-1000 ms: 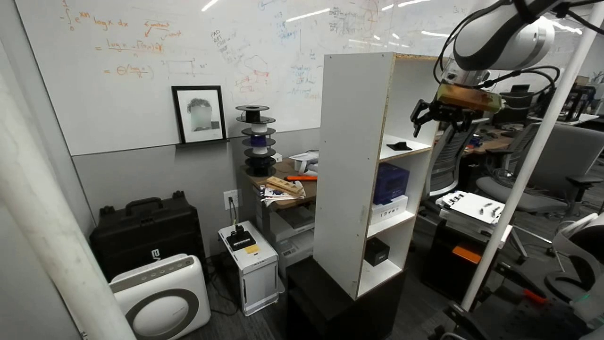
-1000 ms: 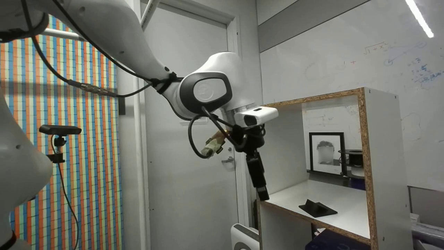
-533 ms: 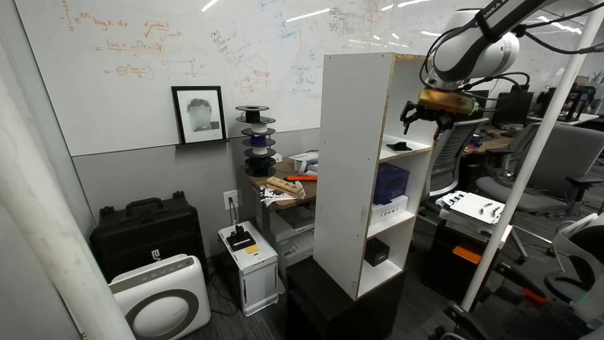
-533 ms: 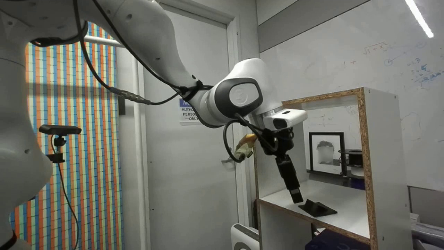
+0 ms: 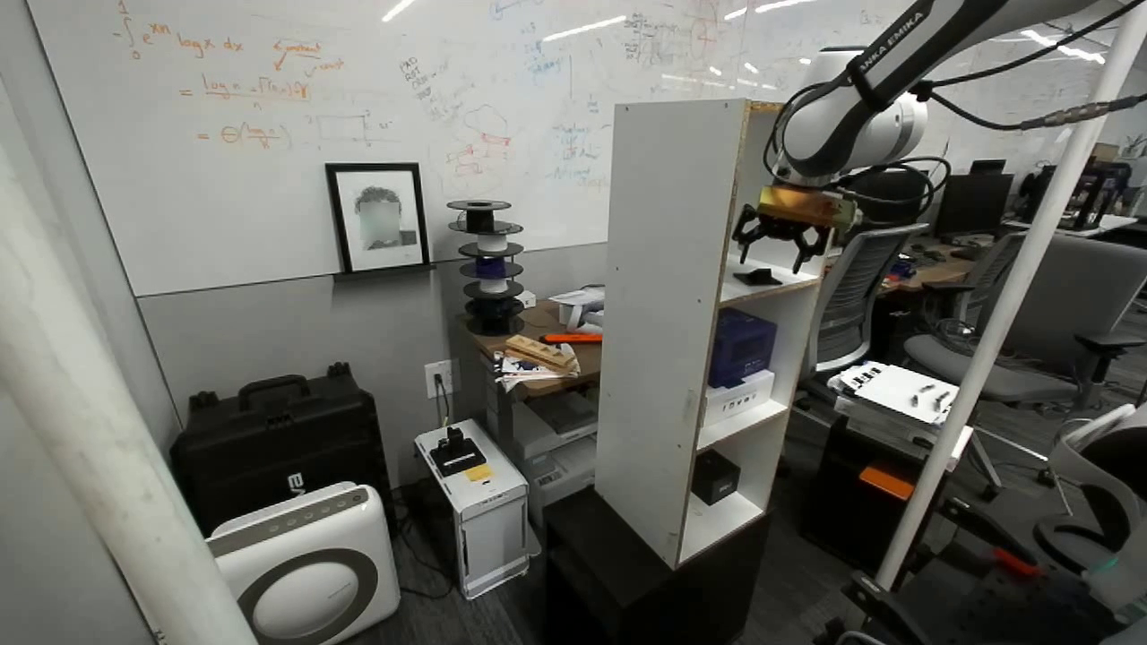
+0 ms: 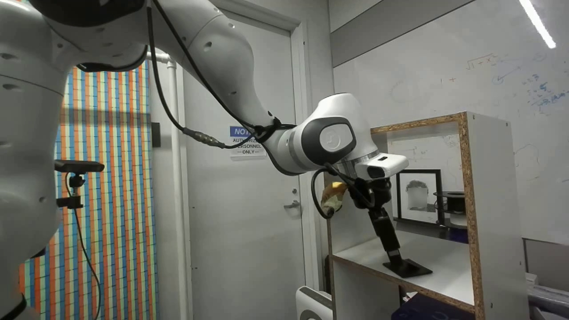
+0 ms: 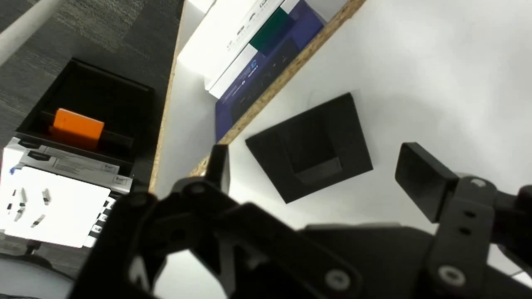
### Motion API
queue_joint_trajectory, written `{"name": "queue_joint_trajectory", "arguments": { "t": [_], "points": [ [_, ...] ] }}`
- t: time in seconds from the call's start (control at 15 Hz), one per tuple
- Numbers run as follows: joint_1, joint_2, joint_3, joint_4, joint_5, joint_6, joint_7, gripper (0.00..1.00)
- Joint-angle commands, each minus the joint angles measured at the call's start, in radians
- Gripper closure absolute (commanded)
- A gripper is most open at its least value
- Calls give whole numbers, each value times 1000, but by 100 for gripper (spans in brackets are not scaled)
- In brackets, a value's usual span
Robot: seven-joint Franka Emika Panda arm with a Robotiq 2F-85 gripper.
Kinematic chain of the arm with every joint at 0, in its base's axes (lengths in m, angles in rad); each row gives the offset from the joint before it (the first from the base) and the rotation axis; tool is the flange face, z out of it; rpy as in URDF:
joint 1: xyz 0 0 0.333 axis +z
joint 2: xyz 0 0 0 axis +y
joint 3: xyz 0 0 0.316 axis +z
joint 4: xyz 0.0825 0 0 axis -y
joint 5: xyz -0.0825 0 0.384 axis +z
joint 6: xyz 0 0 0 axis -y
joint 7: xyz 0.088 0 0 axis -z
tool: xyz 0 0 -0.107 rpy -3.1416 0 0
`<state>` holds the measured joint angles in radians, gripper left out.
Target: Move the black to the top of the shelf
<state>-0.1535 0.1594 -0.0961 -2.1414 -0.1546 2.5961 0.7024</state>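
The black object is a flat square plate with a raised block, lying on the floor of the shelf's top compartment; it shows in both exterior views [image 5: 759, 278] [image 6: 412, 269] and in the wrist view [image 7: 266, 155]. The tall white shelf [image 5: 668, 296] [image 6: 495, 204] has raw chipboard edges and an open front. My gripper [image 5: 771, 259] [image 6: 394, 260] is open and empty, tilted down into the top compartment just above the object. In the wrist view the gripper's fingers [image 7: 319, 176] stand wide apart, with the black object between and beyond them. Contact cannot be told.
Side walls and a top board [image 6: 418, 123] enclose the top compartment. A blue box [image 5: 744, 348] on a white box [image 5: 739, 399] fills the compartment below. A small black box [image 5: 715, 477] sits in the lowest. Office chairs [image 5: 1066, 305] and a white pole [image 5: 1004, 313] stand nearby.
The arm has moved toward the shelf and down. The gripper has gone from outside the compartment's front to just over the black object. It stays open, and the object has not moved.
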Motion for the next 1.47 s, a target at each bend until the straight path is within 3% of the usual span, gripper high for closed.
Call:
{"name": "queue_joint_trajectory", "arguments": {
  "t": [0.0, 0.07, 0.2, 0.6, 0.73, 0.93, 1.4],
  "points": [
    [44, 57, -54, 68, -21, 3, 27, 0],
    [50, 60, -66, 67, -27, 5, 30, 25],
    [57, 57, -78, 61, -20, 4, 24, 34],
    [68, 51, -97, 21, -4, 76, 29, 82],
    [66, 45, -98, 6, 6, 89, 25, 93],
    [59, 27, -97, -19, 33, 85, 9, 96],
    [59, 3, -93, -36, 89, 88, 5, 83]
  ]
}}
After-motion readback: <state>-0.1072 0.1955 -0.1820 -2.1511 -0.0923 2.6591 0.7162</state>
